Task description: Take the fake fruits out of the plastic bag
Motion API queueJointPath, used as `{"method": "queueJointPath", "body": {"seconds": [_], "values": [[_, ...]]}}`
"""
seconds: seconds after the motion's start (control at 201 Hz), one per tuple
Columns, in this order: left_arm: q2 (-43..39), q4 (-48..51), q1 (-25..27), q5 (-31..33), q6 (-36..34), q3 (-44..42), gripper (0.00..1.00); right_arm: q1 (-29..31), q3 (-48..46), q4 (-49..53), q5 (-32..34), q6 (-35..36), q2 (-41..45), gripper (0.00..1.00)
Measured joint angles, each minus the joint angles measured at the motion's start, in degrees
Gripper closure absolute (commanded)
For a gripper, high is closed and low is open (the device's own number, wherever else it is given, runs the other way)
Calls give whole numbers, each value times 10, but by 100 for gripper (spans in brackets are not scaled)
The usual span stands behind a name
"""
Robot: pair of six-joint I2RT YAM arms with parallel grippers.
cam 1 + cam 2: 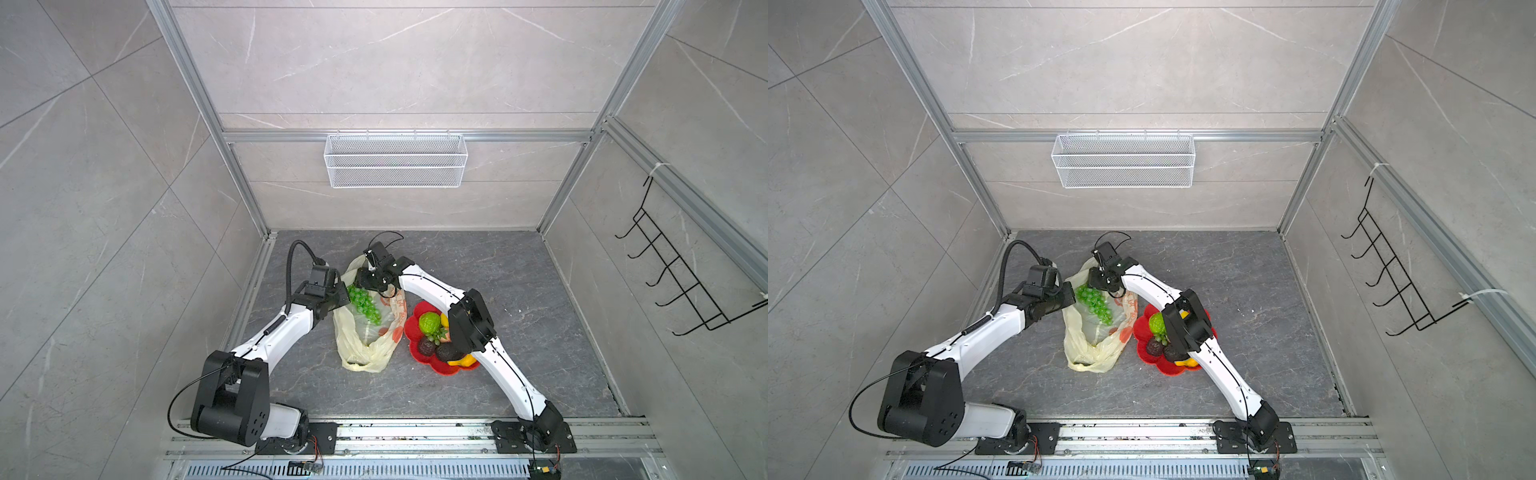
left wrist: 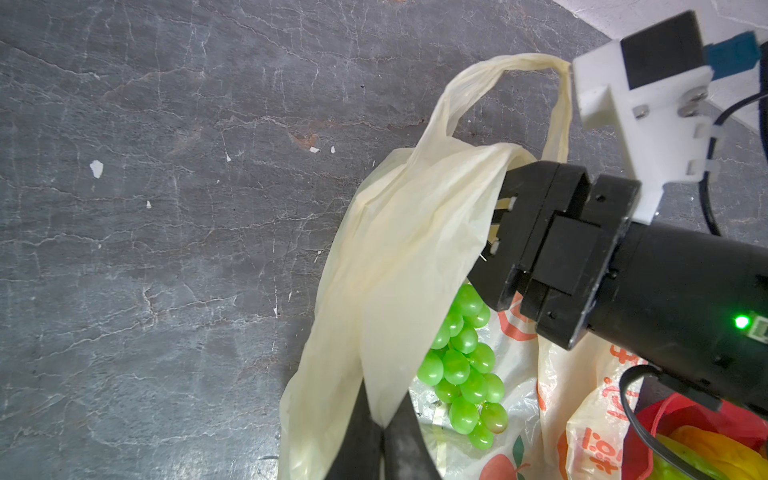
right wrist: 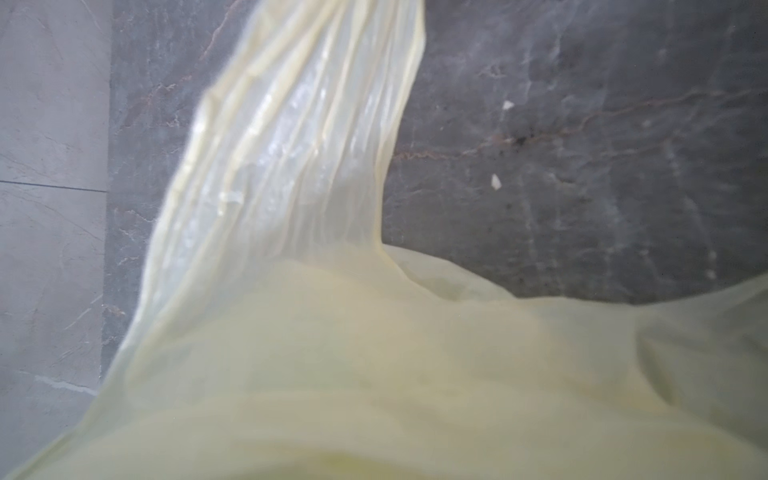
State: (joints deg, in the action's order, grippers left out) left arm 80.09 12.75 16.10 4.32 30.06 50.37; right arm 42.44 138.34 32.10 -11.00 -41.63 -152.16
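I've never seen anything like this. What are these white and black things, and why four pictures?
They are two robot arms fixed at the table's near edge. Two pictures look down from overhead; two come from small cameras on the arms' wrists. On the grey table lie a thin yellowish plastic bag and a red plate holding several toy fruits. A bunch of green grapes sits in the bag's open mouth. The left gripper is pinched shut on the bag's edge. The right gripper is at the bag's mouth, partly under the plastic, so its grip is unclear.
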Motion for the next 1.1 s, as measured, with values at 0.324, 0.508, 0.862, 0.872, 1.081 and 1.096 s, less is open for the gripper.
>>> {"method": "queueJointPath", "body": {"seconds": [0.324, 0.508, 0.862, 0.872, 1.081, 1.096], "values": [[0, 0, 0, 0, 0, 0, 100, -1, -23, -35, -39, -19, 0, 64], [0, 0, 0, 1, 0, 0, 100, -1, -33, -57, -60, -30, 0, 81], [5, 2, -27, 2, 13, -16, 100, -1, -126, -98, -73, -47, 43, 100], [6, 2, -28, 2, 13, -16, 100, -1, -131, -100, -72, -48, 46, 100], [31, 2, -31, 5, 13, -16, 100, -1, -231, -138, -63, -52, 127, 100], [33, 2, -31, 5, 13, -16, 100, -1, -236, -141, -62, -52, 131, 100]]}}
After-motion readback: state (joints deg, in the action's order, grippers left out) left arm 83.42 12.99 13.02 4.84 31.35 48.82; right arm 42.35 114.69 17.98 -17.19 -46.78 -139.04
